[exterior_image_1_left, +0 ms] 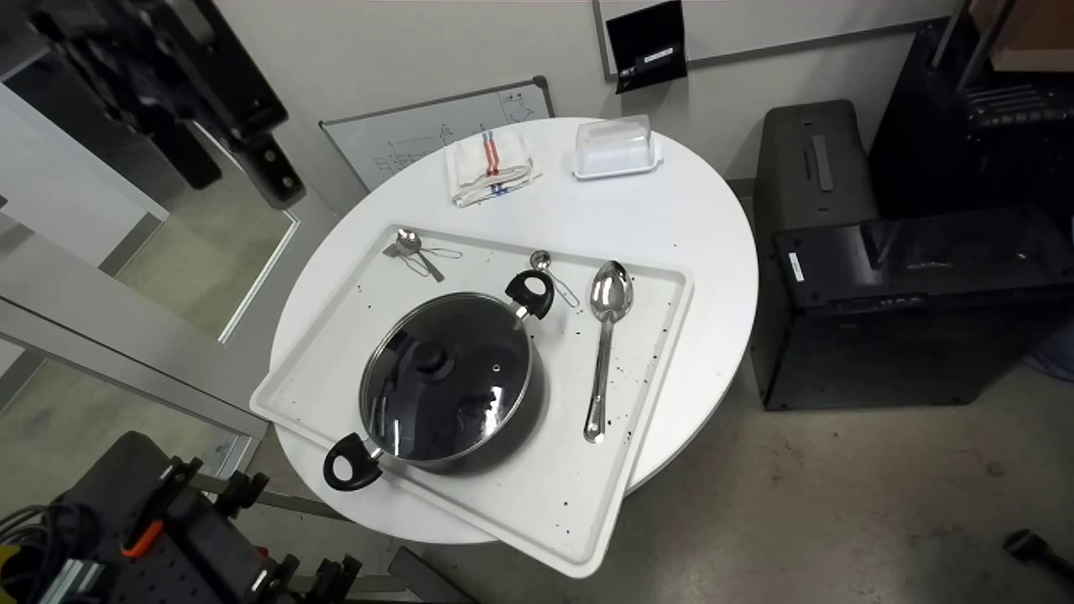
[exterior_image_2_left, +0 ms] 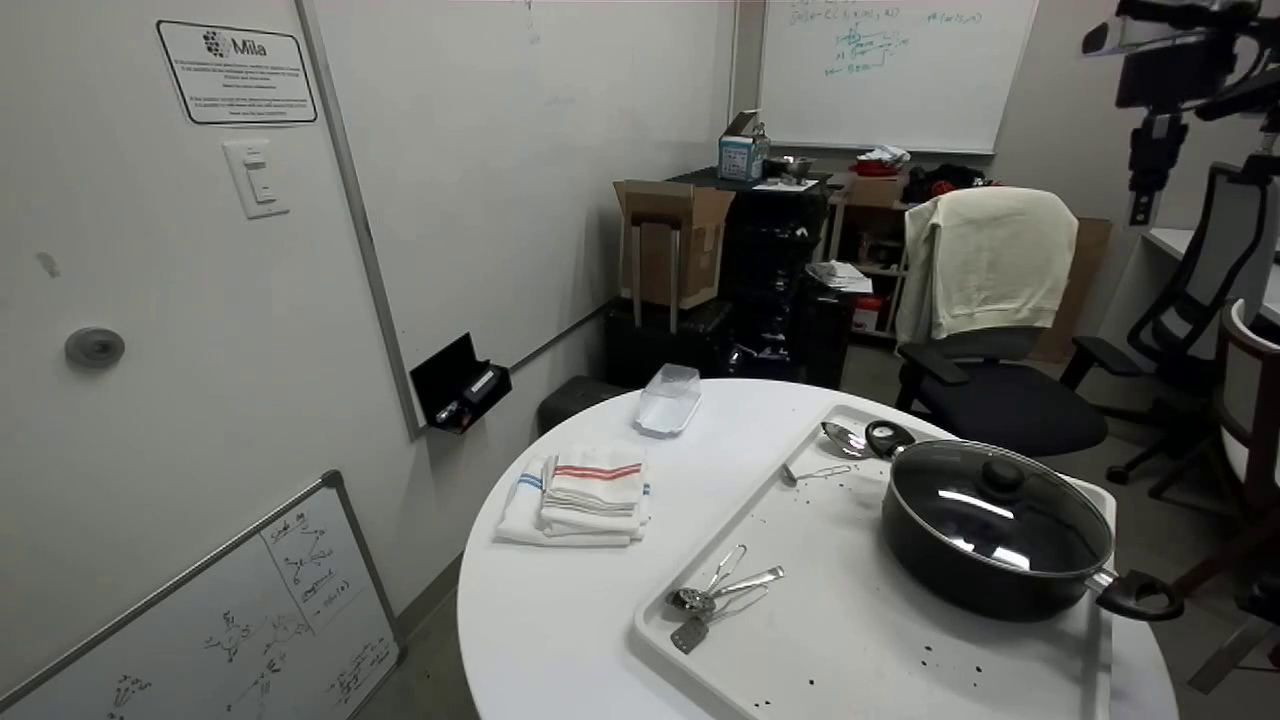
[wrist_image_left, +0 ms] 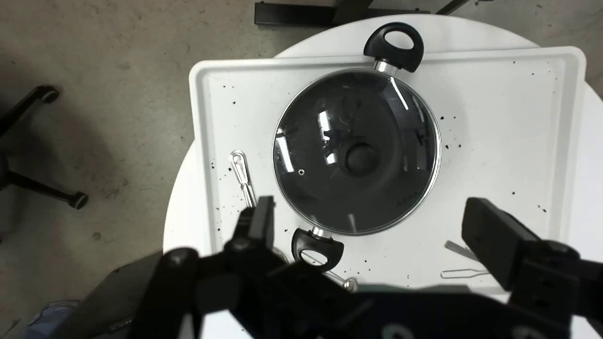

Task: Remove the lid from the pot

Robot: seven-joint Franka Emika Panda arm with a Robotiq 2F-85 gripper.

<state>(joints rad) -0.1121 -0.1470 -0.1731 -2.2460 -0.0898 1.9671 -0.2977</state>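
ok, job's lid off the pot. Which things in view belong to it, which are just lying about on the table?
Part of the job:
black pot
glass lid, on the pot
fingers, open

Just lying about:
large metal spoon
small metal utensils
folded cloths
clear-covered white dish
white tray, under the pot

Table: round, white. A rectangular off-white tray with raised rim lies flat on it; in this exterior view it fills much of the near half, one corner jutting past the left edge, another past the near edge. By the far edge, left of centre: folded white cloths, stacked, striped red and blue. Right of them, also by the far edge: white dish under clear cover. Cloths, dish, tray not touching.
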